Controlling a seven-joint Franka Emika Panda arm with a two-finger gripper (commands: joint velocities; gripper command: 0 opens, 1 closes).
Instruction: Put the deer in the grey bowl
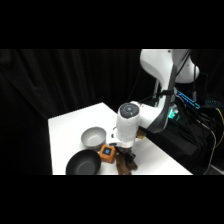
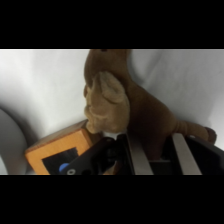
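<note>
Jaws [image 2: 155,152] astride deer [image 2: 130,110], grip unclear | orange cube [image 2: 55,150] touching deer (left side)

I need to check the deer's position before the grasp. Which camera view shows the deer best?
The wrist view: the deer fills the middle of the picture, lying on the white table beside the orange cube. The side view shows only a small brown part of the deer below the gripper, at the picture's lower edge.

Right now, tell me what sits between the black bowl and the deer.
In the side view, the orange cube with its blue mark sits between the black bowl and the deer, close against both.
</note>
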